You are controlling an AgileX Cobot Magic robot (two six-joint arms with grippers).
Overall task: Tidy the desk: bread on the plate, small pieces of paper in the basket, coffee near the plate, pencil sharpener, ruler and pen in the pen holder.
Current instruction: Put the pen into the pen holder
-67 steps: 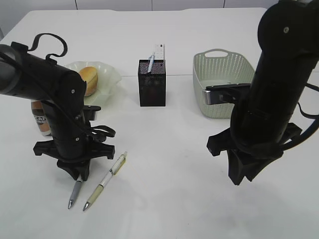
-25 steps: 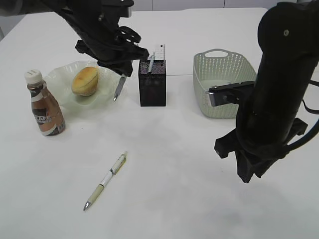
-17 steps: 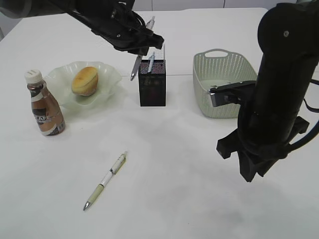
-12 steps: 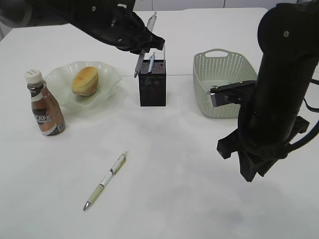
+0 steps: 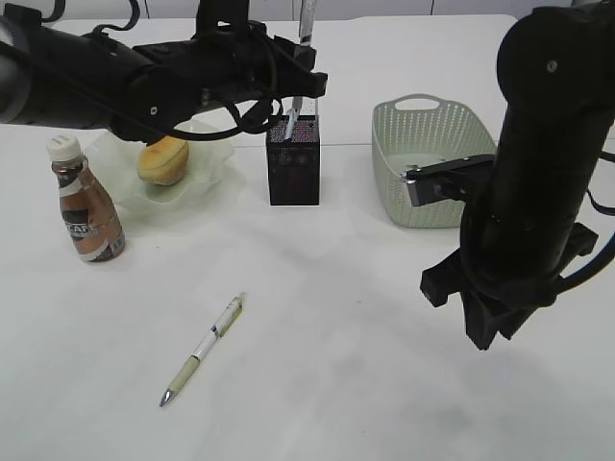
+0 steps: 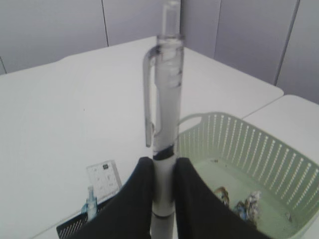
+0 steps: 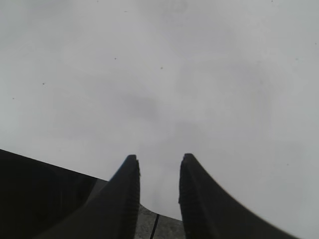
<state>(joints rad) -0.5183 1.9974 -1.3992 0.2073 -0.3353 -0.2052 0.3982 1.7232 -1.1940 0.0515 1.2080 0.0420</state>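
Observation:
My left gripper is shut on a clear grey pen and holds it upright above the black mesh pen holder. The pen's top sticks up above the arm. The holder has a blue pen and a white ruler in it. A second, beige and white pen lies on the table in front. Bread sits on the pale green plate. The coffee bottle stands left of the plate. My right gripper is open and empty over bare table.
The green basket stands right of the holder, with small paper scraps inside. My right arm towers in front of the basket's right side. The pencil sharpener is not in view.
My left gripper picked the grey pen off the table, carried it up and right past the plate, and turned it upright above the pen holder. The right arm barely moved.

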